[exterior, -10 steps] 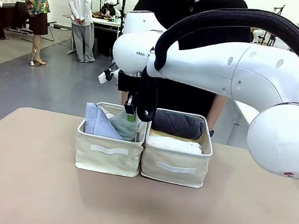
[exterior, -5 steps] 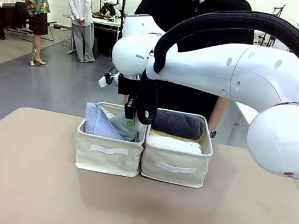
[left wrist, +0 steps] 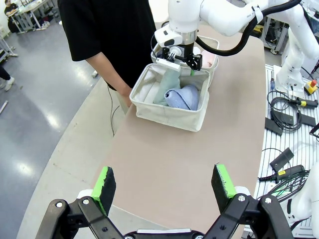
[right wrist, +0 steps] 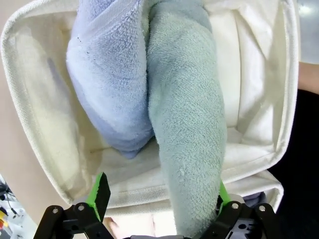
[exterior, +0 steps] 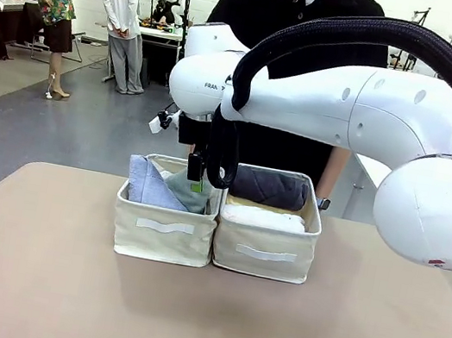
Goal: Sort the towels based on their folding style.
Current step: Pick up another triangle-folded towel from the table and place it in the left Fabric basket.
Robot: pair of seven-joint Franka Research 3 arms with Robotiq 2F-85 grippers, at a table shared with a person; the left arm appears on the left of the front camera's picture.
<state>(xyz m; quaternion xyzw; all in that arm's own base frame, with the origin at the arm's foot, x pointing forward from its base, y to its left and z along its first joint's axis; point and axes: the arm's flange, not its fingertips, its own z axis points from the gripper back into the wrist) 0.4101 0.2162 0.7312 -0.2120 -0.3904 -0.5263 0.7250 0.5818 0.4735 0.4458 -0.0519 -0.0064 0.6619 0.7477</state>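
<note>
On the tan table point(exterior: 32, 275), two cream bins stand side by side at the far middle. In the left bin point(exterior: 161, 241) the periwinkle cone towel point(exterior: 146, 183) lies on the left, with the mint cone towel point(exterior: 188, 193) just to its right. Above the mint towel hangs the right gripper point(exterior: 196, 173); in its wrist view the green pads point(right wrist: 99, 191) are spread, and the mint towel point(right wrist: 187, 124) runs between them, seemingly no longer pinched. In the right bin point(exterior: 264, 250) the dark grey roll point(exterior: 268, 187) is seen at the far side, with the white roll point(exterior: 265, 218) nearer and a strip of yellow roll point(exterior: 246, 202) between them. The left gripper point(left wrist: 164, 186) is held spread and empty over the near table.

The release is best finished by a straight upward lift, so the terry is not dragged out by a pad.

Compared with a second earlier, the right gripper sits at about the same height, the mint towel rests lower in the bin, and the jaws have opened.
</note>
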